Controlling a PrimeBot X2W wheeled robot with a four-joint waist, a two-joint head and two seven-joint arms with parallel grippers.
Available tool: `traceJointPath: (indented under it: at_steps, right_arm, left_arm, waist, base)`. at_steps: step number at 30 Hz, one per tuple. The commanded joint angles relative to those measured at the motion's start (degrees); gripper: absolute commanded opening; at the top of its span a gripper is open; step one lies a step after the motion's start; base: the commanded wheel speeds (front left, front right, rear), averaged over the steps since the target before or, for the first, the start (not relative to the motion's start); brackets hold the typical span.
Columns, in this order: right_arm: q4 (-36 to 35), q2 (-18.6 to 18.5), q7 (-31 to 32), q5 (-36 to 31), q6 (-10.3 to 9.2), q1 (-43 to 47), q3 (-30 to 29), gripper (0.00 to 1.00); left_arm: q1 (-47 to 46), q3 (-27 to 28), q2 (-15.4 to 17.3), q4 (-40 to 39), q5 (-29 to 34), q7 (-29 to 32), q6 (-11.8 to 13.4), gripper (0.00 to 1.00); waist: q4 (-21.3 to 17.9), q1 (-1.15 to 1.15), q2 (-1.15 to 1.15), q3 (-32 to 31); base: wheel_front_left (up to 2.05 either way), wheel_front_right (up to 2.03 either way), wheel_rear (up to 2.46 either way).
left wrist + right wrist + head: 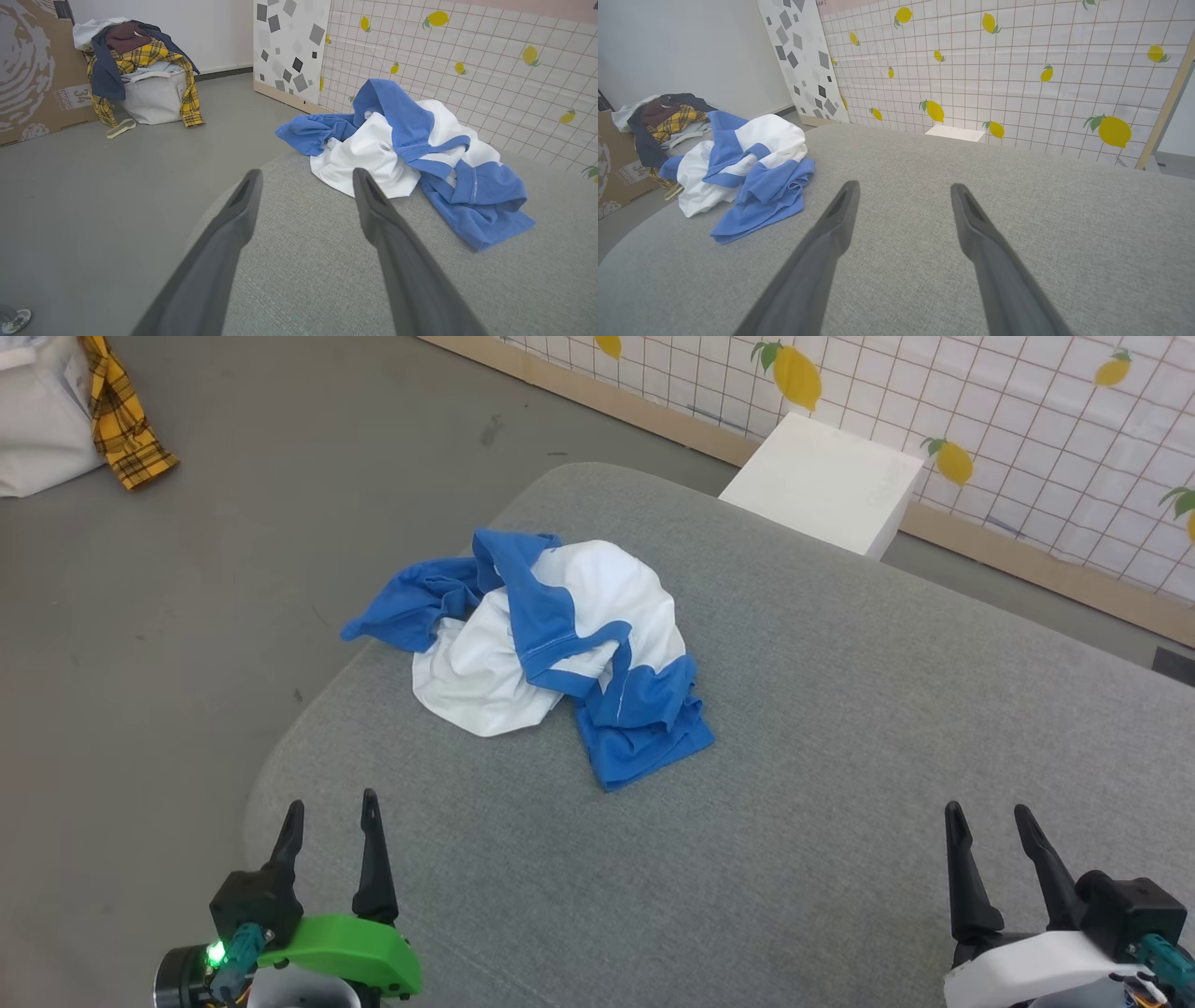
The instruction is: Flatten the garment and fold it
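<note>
A grey padded surface is spread beneath both grippers. The garment is seen crumpled on it, ahead-right of the left gripper and well ahead-left of the right gripper. Both grippers are held wide, with nothing gripped.

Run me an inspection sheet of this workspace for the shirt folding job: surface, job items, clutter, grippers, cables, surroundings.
Surface: grey fabric pad, rounded corner, smooth.
Job's things: garment, blue and white, crumpled in a heap near the pad's far left edge; not yet flattened.
Clutter: white bag heaped with clothes, on the floor off the pad.
Grippers: left gripper and right gripper open, holding nothing, apart from the garment.
Cables: teal plug at the left gripper's base; nothing seen on the pad.
Surroundings: grey floor, lemon-print wall, white box beside the pad.
</note>
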Motion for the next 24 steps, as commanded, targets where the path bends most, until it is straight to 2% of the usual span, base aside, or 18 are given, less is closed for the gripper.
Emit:
traceJointPath:
  at_steps: [1, 13, 19, 24]
  right_arm:
    - [0.1, 0.0, -0.4, 0.3, -0.09, 0.9, -0.2, 1.0]
    - [-0.1, 0.0, -0.1, 0.2, -0.09, 0.7, 0.0, 1.0]
    - [-1.3, 0.0, 0.9, -0.7, -0.09, -0.5, 0.5, 1.0]
    - [-3.3, 0.0, 2.3, -2.3, -0.09, -2.3, 0.7, 1.0]
  left_arm:
    - [0.2, -0.2, 0.3, 0.0, -0.2, -0.4, 0.4, 1.0]
    - [-0.3, -0.5, 0.4, -0.2, -1.2, -0.2, 0.4, 1.0]
    - [-7.8, -0.9, 1.9, -0.1, -3.1, 2.1, -2.8, 1.0]
    - [-18.6, 0.6, 4.2, 2.9, -6.9, 6.5, -6.3, 1.0]
  waist:
    - [0.0, 0.0, 0.35, 0.0]
    - [-0.3, 0.0, 0.35, 0.3]
    - [-1.7, 0.0, 0.35, 2.3]
    - [-5.0, 0.0, 0.35, 5.3]
  base:
    - [0.0, 0.0, 0.0]
    - [0.0, 0.0, 0.0]
    - [0.0, 0.0, 0.0]
    - [0.0, 0.0, 0.0]
